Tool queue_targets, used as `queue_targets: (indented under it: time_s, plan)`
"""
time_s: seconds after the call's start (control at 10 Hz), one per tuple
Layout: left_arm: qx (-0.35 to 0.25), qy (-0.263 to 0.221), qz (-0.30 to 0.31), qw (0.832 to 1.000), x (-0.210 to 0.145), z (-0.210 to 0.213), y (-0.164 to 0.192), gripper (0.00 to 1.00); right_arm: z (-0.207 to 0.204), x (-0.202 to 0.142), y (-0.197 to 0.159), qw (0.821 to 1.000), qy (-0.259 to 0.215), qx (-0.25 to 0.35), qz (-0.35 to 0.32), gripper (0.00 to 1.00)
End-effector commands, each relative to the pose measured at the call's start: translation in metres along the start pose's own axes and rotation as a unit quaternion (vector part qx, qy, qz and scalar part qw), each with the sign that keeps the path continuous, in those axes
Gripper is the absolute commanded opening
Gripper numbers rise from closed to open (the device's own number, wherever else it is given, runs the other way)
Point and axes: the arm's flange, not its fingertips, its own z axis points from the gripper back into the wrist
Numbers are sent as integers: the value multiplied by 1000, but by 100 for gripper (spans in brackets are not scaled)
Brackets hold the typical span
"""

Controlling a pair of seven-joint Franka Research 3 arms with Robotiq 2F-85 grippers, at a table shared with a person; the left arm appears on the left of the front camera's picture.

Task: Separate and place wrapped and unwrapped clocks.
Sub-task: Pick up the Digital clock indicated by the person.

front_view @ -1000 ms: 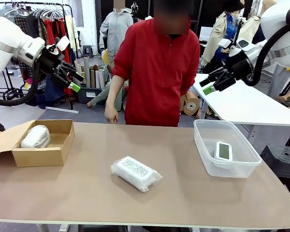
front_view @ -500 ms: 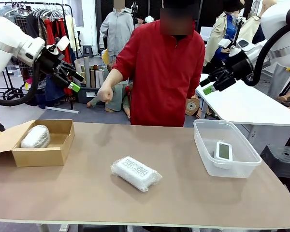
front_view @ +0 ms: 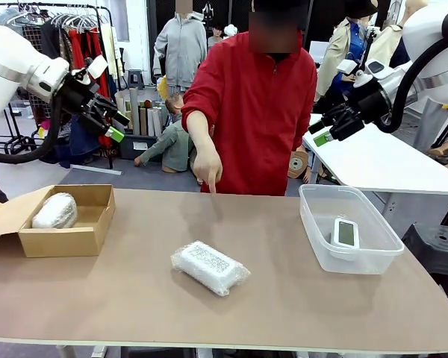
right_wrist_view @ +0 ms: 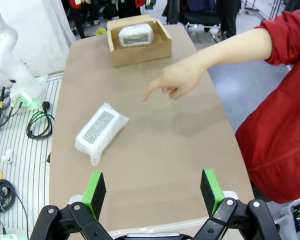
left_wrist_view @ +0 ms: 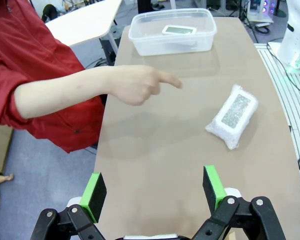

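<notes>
- Left pincer [front_view: 119, 125] and right pincer [front_view: 319, 130] hang spread and empty above the counter [front_view: 134, 306].
- One wrapped clock [front_view: 210, 268] lies low between them.
- A second wrapped clock [front_view: 54, 211] sits in a box [front_view: 60, 242] below the left pincer.
- The bare clock [front_view: 346, 233] rests in a tub [front_view: 351, 261] below the right.
- A person's hand [front_view: 208, 168] points down between them.

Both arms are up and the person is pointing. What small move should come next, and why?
Probably lower the left gripper, which is open, over the wrapped clock lying loose mid-table. The person's hand points toward it, a second wrapped clock already sits in the box on that side, and the bare clock is in the bin.
</notes>
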Motion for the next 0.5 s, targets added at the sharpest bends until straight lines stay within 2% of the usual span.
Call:
queue_targets:
  time_s: [0.0,0.4]
  plan:
    - [-1,0,1,1000,0,1,-2,100,1,0,4,1000,0,0,1,100]
    - [-1,0,1,1000,0,1,-2,100,1,0,4,1000,0,0,1,100]
